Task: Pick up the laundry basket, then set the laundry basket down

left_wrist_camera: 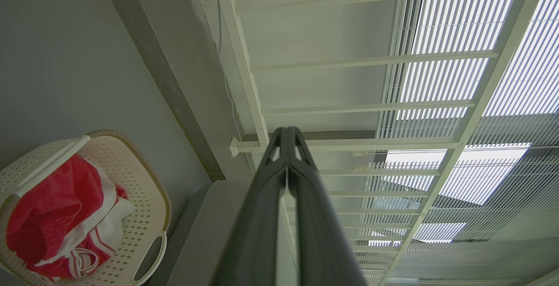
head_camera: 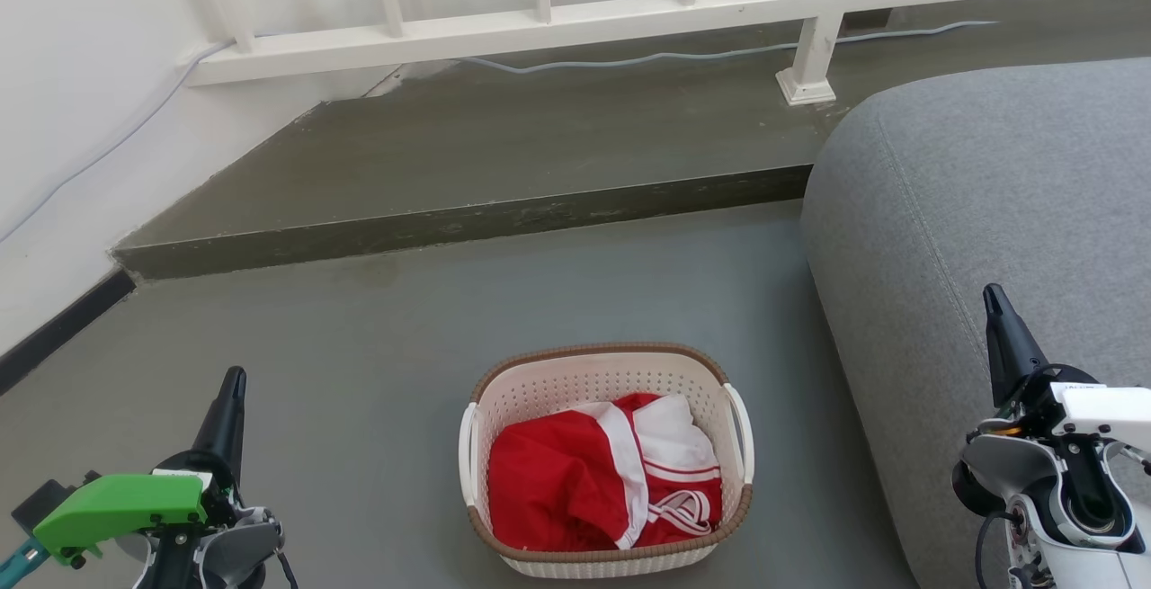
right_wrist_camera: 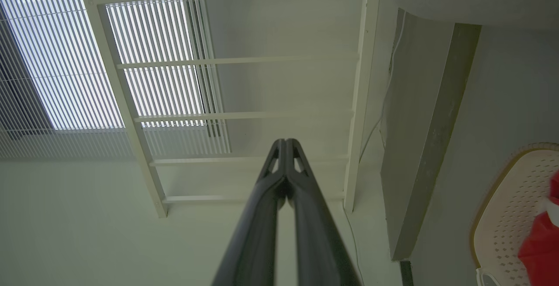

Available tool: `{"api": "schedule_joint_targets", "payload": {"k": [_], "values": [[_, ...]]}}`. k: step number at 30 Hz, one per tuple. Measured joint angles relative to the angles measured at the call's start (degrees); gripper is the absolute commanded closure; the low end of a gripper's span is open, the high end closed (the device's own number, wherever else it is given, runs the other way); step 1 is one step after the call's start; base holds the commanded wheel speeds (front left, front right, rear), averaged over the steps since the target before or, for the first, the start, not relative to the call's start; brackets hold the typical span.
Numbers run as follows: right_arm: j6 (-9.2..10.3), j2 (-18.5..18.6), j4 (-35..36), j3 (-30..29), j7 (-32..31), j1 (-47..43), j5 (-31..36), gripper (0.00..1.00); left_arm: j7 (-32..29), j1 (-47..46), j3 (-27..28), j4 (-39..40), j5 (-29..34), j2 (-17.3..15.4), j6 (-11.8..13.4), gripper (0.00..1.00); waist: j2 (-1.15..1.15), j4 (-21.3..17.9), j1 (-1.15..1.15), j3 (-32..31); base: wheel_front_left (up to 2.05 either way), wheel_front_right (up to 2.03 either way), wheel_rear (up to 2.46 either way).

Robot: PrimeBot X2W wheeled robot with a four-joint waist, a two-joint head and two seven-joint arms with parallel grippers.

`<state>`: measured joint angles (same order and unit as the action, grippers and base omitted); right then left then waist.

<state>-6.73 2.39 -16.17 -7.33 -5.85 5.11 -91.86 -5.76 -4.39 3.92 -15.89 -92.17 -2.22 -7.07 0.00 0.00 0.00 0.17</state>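
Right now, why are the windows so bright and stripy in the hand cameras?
Left wrist view: daylight through the blinds washes out to white glare, and the shut left tool looks soft up close. Right wrist view: same glare at the blinds beyond the right tool. Head view: even light, laundry basket sharp.

Grey floor with a raised step behind it, carrying a white railing; grey sofa at the right, white wall at the left, bright window blinds behind the railing
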Motion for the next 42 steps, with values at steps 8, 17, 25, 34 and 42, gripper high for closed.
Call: {"api": "schedule_joint_targets", "payload": {"k": [8, 17, 25, 34, 42], "values": [[0.0, 0.0, 0.0, 0.0, 0.0, 0.0, 0.0, 1.0, 0.0, 0.0, 0.0, 0.0, 0.0, 0.0, 0.0, 1.0, 0.0, 0.0, 0.0, 0.0, 0.0, 0.0, 0.0], [0.0, 0.0, 0.0, 0.0, 0.0, 0.0, 0.0, 1.0, 0.0, 0.0, 0.0, 0.0, 0.0, 0.0, 0.0, 1.0, 0.0, 0.0, 0.0, 0.0, 0.0, 0.0, 0.0], [0.0, 0.0, 0.0, 0.0, 0.0, 0.0, 0.0, 1.0, 0.0, 0.0, 0.0, 0.0, 0.0, 0.0, 0.0, 1.0, 0.0, 0.0, 0.0, 0.0, 0.0, 0.0, 0.0], [-0.01, 0.0, 0.0, 0.0, 0.0, 0.0, 0.0, 1.0, -0.1, 0.0, 0.0, 0.0, 0.0, 0.0, 0.0, 1.0, 0.0, 0.0, 0.0, 0.0, 0.0, 0.0, 0.0], [0.0, 0.0, 0.0, 0.0, 0.0, 0.0, 0.0, 1.0, -0.1, 0.0, 0.0, 0.0, 0.0, 0.0, 0.0, 1.0, 0.0, 0.0, 0.0, 0.0, 0.0, 0.0, 0.0]]}}
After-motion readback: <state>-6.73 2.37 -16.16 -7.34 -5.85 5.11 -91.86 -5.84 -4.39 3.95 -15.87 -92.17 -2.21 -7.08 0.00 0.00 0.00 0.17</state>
